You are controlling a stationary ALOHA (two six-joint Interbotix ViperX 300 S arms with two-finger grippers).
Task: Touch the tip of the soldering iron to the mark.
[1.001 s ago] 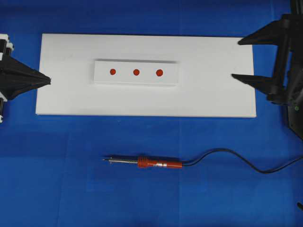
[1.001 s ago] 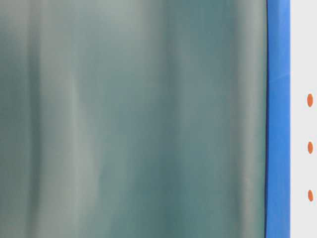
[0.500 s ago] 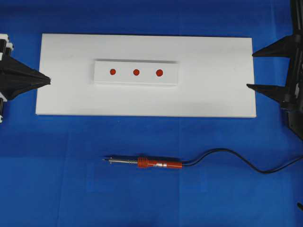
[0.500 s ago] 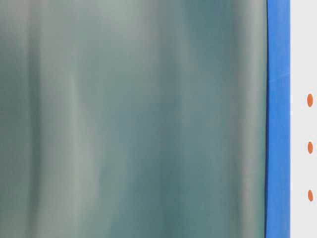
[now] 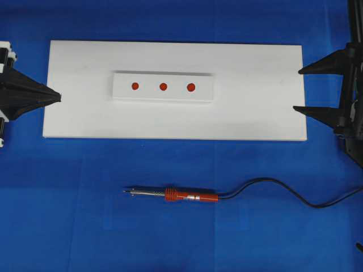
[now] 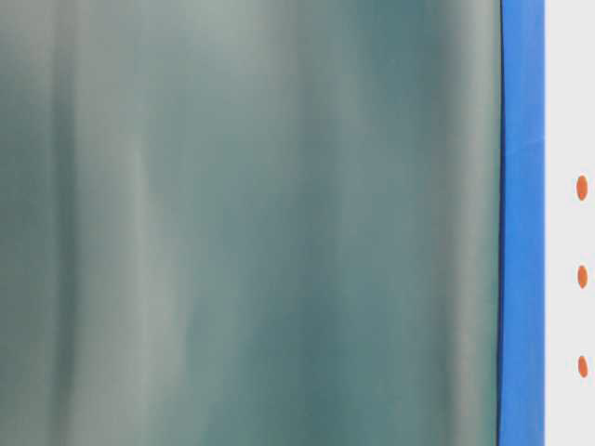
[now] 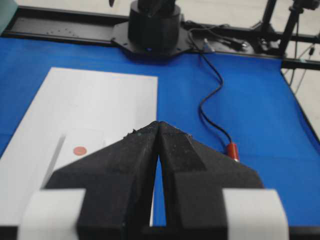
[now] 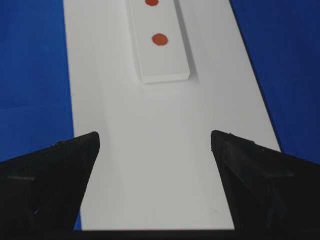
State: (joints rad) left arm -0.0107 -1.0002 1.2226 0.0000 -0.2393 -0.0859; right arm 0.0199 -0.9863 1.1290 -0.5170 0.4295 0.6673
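Note:
The soldering iron (image 5: 187,196) lies flat on the blue cloth in front of the white board (image 5: 255,113), its thin tip (image 5: 125,191) pointing left and its black cord (image 5: 272,184) trailing right. Three red marks (image 5: 163,86) sit in a row on a raised white strip (image 5: 198,96) on the board. My left gripper (image 5: 57,97) is shut and empty at the board's left edge. My right gripper (image 5: 296,89) stands open and empty at the board's right edge, far from the iron. The right wrist view shows the nearest mark (image 8: 159,39) beyond that gripper (image 8: 155,137).
The left wrist view looks past the shut gripper (image 7: 158,122) to one mark (image 7: 79,150), the iron's handle end (image 7: 233,150) and the other arm's base (image 7: 154,22). A blurred grey-green surface (image 6: 251,223) fills most of the table-level view.
My right gripper has drawn back to the right off the board and shifted slightly toward the front, its jaws narrowing a little. The left gripper and the iron have not moved.

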